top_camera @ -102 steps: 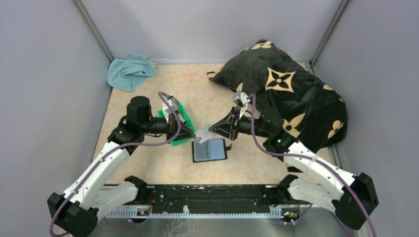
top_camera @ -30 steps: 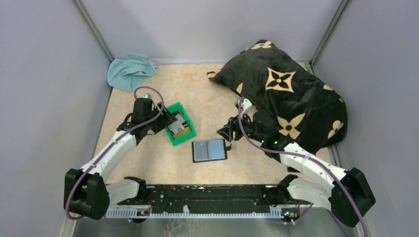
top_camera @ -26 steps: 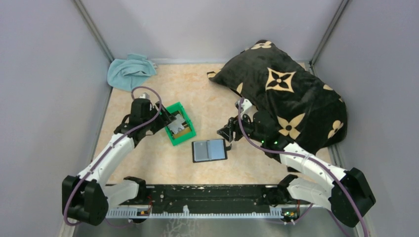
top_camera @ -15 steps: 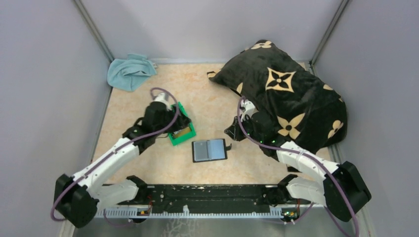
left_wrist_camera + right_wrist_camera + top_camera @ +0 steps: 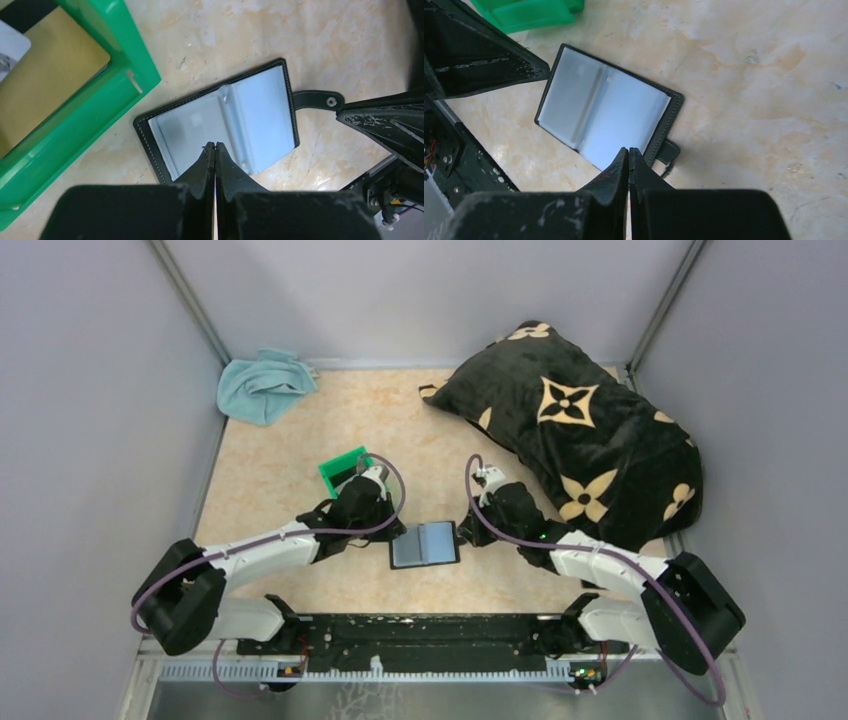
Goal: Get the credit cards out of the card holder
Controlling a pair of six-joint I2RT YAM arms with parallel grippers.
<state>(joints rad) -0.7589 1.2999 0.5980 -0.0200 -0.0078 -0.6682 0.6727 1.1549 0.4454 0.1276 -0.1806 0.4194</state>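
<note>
The card holder (image 5: 424, 544) lies open and flat on the table, its glossy grey-blue panels up; no card shows in them. It also shows in the left wrist view (image 5: 235, 120) and the right wrist view (image 5: 604, 112). My left gripper (image 5: 393, 533) is shut and empty, its tip (image 5: 215, 145) over the holder's left panel. My right gripper (image 5: 467, 532) is shut and empty, its tip (image 5: 628, 149) at the holder's right edge by the strap (image 5: 669, 150). A tan credit card (image 5: 50, 75) and a pale one (image 5: 9, 47) lie in the green bin (image 5: 100, 120).
The green bin (image 5: 340, 466) stands just behind my left arm. A black pillow with tan flower marks (image 5: 580, 430) fills the back right. A blue cloth (image 5: 262, 385) lies in the back left corner. Grey walls enclose the table.
My left gripper left the green bin and moved right and down to the holder's left side. My right gripper came down to the holder's right edge. The holder has not moved.
</note>
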